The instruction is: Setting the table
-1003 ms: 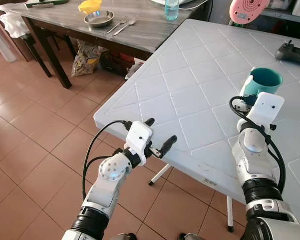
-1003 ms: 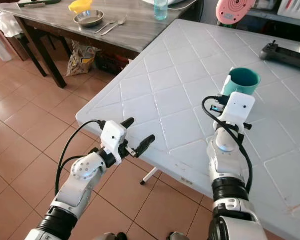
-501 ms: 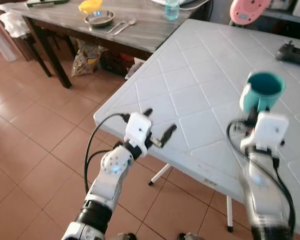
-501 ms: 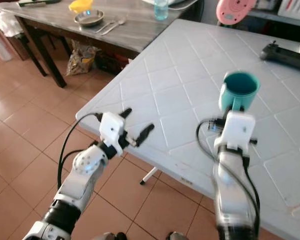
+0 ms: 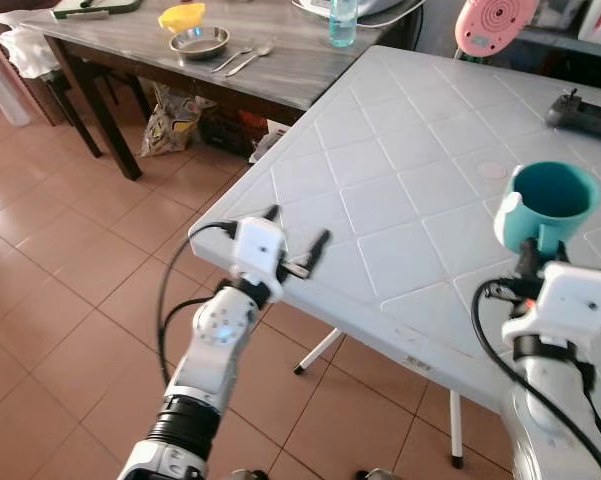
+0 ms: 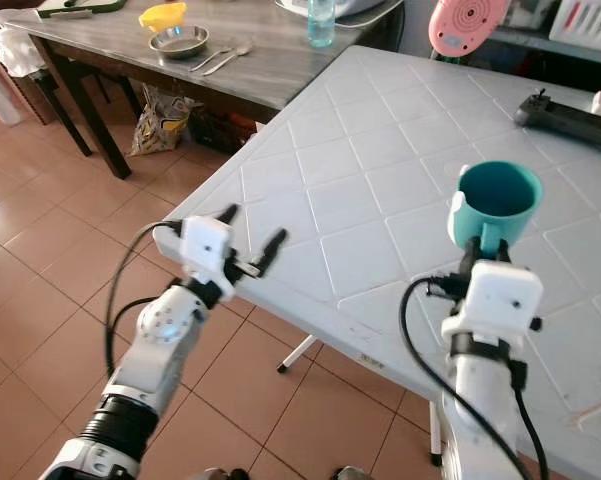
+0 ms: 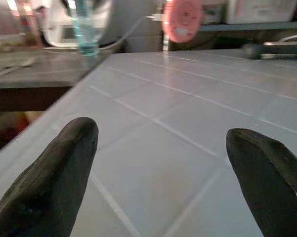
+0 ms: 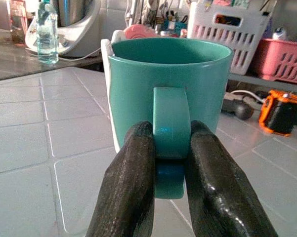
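Observation:
A teal mug (image 5: 550, 198) hangs upright a little above the white plastic table (image 5: 400, 150), on its right side. My right gripper (image 5: 528, 246) is shut on the mug's handle (image 8: 171, 116), with one black finger on each side of it. My left gripper (image 5: 295, 232) is open and holds nothing. It hovers over the table's near left corner, and in the left wrist view its fingers (image 7: 59, 168) spread wide over the white surface.
A dark wooden table (image 5: 280, 65) stands to the far left with a metal bowl (image 5: 199, 42), a yellow object (image 5: 182, 16), spoons (image 5: 242, 57) and a water bottle (image 5: 342, 20). A black controller (image 5: 585, 108) lies at the white table's far right. Tiled floor lies below.
My right arm has lifted the mug up and nearer to the camera. My left gripper has moved up and left to the table's corner.

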### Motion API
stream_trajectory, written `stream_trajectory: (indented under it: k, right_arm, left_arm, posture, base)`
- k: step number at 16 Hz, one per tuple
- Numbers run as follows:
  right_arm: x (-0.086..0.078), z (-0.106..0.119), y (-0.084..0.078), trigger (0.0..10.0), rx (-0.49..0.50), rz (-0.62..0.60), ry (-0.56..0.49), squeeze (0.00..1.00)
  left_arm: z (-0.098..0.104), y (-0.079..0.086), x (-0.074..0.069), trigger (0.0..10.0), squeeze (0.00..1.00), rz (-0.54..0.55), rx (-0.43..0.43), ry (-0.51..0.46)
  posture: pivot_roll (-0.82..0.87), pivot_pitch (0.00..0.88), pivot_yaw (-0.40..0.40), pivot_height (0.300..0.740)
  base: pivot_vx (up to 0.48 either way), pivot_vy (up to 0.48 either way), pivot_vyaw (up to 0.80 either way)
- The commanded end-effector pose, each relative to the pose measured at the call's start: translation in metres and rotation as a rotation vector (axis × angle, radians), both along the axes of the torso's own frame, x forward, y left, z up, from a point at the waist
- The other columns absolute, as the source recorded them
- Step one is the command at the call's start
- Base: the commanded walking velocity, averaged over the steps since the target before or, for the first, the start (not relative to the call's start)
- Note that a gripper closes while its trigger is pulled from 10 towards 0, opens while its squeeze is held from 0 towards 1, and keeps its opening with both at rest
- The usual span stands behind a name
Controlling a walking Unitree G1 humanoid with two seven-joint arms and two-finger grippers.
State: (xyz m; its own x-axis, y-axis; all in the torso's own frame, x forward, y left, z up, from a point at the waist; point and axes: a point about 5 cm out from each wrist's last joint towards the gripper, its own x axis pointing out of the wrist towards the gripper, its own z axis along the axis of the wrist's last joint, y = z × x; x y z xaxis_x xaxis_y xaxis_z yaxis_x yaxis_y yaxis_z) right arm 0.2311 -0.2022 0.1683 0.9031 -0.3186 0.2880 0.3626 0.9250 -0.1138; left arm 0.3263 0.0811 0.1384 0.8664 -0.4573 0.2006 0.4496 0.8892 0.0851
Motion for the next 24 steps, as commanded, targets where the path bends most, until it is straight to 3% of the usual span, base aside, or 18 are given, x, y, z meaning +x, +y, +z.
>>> stream_trajectory:
  k: [1,2,3,4,8,12,15,17,22,24]
  right_arm:
    - [-0.002,0.005,0.001,0.0,0.0,-0.004,-0.018,0.0]
    - [-0.01,0.003,-0.002,3.1,0.014,-0.03,0.01,0.0]
    - [-0.013,0.001,-0.004,4.9,0.015,-0.042,0.028,0.0]
    - [-0.013,0.001,-0.005,10.0,0.012,-0.039,0.038,0.0]
    - [-0.01,0.005,-0.009,10.0,0.004,-0.051,0.043,0.0]
    - [-0.01,0.001,-0.002,10.0,0.01,-0.025,0.067,0.0]
    - [-0.011,-0.005,0.002,10.0,0.023,-0.004,0.09,0.0]
    - [-0.012,-0.008,0.003,10.0,0.026,0.007,0.102,0.0]
    - [-0.012,-0.009,0.004,10.0,0.022,0.025,0.102,0.0]
    - [-0.016,-0.014,0.002,10.0,0.022,0.027,0.123,0.0]
  left_arm:
    - [-0.003,0.004,0.0,10.0,0.0,0.024,0.009,0.006]
    - [-0.006,0.011,0.004,10.0,0.0,0.064,-0.008,0.044]
    - [-0.01,0.014,0.006,10.0,0.0,0.08,-0.014,0.086]
    - [-0.011,0.015,0.008,10.0,0.0,0.072,-0.013,0.103]
    - [-0.013,0.016,0.01,10.0,0.0,0.082,-0.014,0.115]
    - [-0.015,0.016,0.009,10.0,0.0,0.096,-0.011,0.114]
    - [-0.023,0.039,0.008,10.0,0.0,0.183,0.076,0.084]
    - [-0.025,0.054,0.007,10.0,0.0,0.237,0.09,0.081]
    - [-0.026,0.059,0.006,10.0,0.0,0.241,0.083,0.095]
    - [-0.029,0.069,0.001,10.0,0.0,0.256,0.106,0.101]
  posture:
    - [-0.03,0.068,0.025,0.74]
    - [-0.03,0.062,0.01,0.74]
    - [-0.04,0.061,0.006,0.74]
    - [-0.04,0.06,0.006,0.74]
    - [-0.05,0.06,0.018,0.74]
    - [-0.06,0.064,0.015,0.74]
    - [-0.05,0.069,0.012,0.74]
    - [-0.05,0.073,0.01,0.74]
    - [-0.03,0.079,0.008,0.74]
    - [-0.02,0.081,0.006,0.74]
  base:
    - [0.0,0.0,0.0]
    - [0.0,0.0,0.0]
    - [0.0,0.0,0.0]
    - [0.0,0.0,0.0]
    - [0.0,0.0,-0.43]
    - [0.0,0.0,-0.6]
    - [0.0,0.0,-0.27]
    - [0.0,0.0,-0.8]
    - [0.0,0.0,-0.26]
    - [0.0,0.0,0.0]
